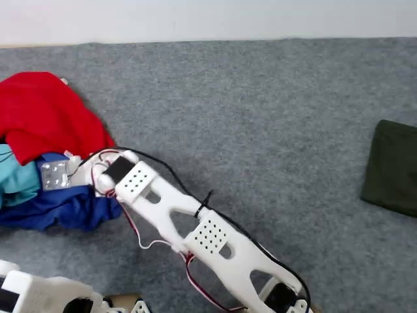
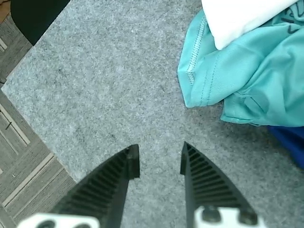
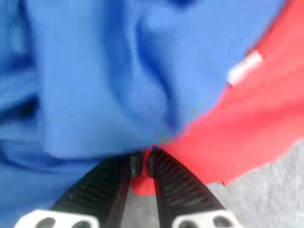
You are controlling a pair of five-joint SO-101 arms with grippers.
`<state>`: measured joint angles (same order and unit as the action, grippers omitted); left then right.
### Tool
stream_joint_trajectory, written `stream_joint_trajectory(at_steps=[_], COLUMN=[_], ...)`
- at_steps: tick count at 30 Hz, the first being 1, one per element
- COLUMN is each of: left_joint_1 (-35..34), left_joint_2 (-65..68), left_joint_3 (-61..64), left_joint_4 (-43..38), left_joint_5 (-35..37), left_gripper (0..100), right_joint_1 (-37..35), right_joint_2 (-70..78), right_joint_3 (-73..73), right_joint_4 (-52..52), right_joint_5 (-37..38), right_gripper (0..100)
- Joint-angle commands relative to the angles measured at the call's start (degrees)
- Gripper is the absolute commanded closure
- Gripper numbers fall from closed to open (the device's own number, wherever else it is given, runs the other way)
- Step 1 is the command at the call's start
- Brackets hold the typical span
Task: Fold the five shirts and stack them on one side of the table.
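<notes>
A loose pile of shirts lies at the table's left side: a red shirt (image 1: pixel 45 114) on top, a teal shirt (image 1: pixel 16 179) and a blue shirt (image 1: pixel 58 208) under it. My right gripper (image 1: pixel 60 171) has its tips in the pile where red meets blue. Seen from its wrist, the right gripper (image 3: pixel 142 164) is shut on an edge of the red shirt (image 3: pixel 251 118), pressed against the blue shirt (image 3: pixel 95 80). My left gripper (image 2: pixel 159 159) hangs open over bare mat, short of the teal shirt (image 2: pixel 247 76) and a white shirt (image 2: pixel 242 16).
A folded dark green shirt (image 1: pixel 392 168) lies at the table's right edge. The grey mat (image 1: pixel 260 111) between it and the pile is bare. In the left wrist view the mat's edge (image 2: pixel 28 109) gives way to floor. The left arm's base (image 1: pixel 32 293) is at the front left.
</notes>
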<state>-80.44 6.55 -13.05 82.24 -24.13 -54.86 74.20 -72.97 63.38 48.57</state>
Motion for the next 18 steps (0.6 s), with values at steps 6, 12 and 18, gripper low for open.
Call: stream_joint_trajectory(at_steps=[6,12,18], left_joint_1=[1.76,4.4,5.89], left_joint_2=[-2.73,-2.81,-2.81], left_joint_3=[-0.13,-0.13,-0.13], left_joint_4=[-0.97,-0.7,-0.7], left_joint_5=[0.18,0.35,0.44], left_gripper=[85,85,85], right_joint_1=[7.43,11.21,15.78], right_joint_2=[-4.09,-3.82,-3.82], right_joint_3=[-4.13,-9.32,-14.86], right_joint_4=[12.18,20.88,30.64], right_joint_5=[0.62,0.44,0.35], right_gripper=[98.7,98.7,98.7])
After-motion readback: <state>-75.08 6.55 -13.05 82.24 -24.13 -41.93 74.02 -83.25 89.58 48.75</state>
